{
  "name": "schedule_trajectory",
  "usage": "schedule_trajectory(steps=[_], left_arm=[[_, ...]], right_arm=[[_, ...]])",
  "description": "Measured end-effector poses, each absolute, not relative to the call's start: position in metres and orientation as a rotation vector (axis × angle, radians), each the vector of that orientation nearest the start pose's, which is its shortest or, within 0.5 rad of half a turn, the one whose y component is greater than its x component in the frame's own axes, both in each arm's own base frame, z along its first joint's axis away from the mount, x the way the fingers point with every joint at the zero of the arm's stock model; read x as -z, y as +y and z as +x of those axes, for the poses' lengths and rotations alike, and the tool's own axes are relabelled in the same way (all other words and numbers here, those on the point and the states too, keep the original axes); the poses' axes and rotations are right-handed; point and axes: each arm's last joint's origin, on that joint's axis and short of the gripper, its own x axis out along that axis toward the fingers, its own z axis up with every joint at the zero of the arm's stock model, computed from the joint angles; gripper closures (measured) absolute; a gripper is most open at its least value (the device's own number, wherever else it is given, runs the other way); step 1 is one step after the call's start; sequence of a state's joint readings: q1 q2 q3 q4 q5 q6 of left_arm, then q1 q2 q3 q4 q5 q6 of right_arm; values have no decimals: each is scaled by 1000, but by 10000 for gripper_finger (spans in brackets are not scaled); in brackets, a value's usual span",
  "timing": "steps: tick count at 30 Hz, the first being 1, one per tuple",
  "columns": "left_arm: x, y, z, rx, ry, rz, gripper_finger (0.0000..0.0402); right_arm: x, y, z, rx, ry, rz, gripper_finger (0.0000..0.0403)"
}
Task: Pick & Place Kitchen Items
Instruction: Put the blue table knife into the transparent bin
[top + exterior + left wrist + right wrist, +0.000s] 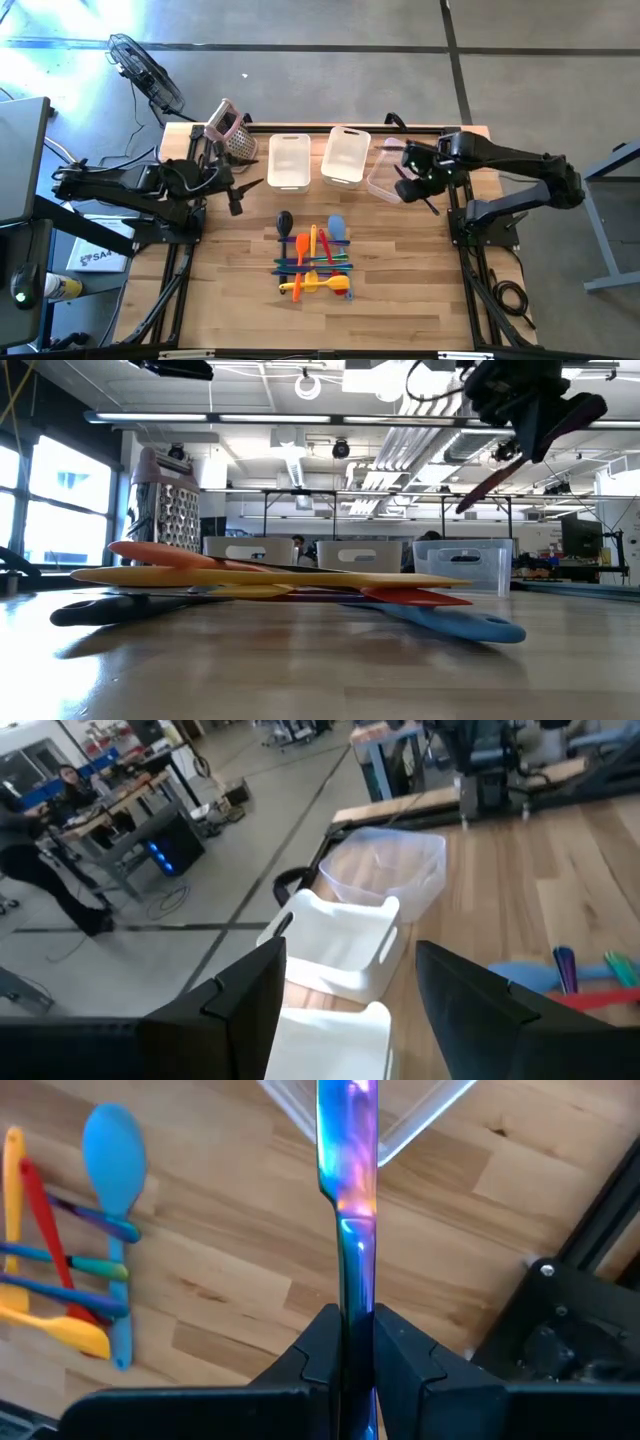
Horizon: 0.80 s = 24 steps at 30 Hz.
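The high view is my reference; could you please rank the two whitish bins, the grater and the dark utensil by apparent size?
Largest: left bin and middle bin, which look alike.
Then: grater.
Smallest: dark utensil.

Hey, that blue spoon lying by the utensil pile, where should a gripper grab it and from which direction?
Grip the blue spoon on its slim handle, just behind the broad bowl, coming straight down from above. It lies flat on the table at the pile's right edge, so that side looks freer; lower down, other utensils cross its handle.
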<state>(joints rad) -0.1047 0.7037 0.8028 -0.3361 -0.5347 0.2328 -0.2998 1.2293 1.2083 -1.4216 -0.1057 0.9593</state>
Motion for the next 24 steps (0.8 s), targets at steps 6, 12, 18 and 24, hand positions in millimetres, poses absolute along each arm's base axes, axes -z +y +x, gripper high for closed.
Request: schedule_trajectory(steps=[6,12,18,24], left_arm=[[-331,-1,155,-395,318,317,185],[-330,-1,155,-393,334,321,185],[-327,-1,153,-395,354,292,185],[-326,-1,153,-397,362,279,185]], right_arm=[[-292,-87,196,833,1336,1102,372],[-266,-115,207,834,1444,1101,372],[-248,-133,213,793,1484,1140,372],[-243,-150,208,845,1466,1136,372]])
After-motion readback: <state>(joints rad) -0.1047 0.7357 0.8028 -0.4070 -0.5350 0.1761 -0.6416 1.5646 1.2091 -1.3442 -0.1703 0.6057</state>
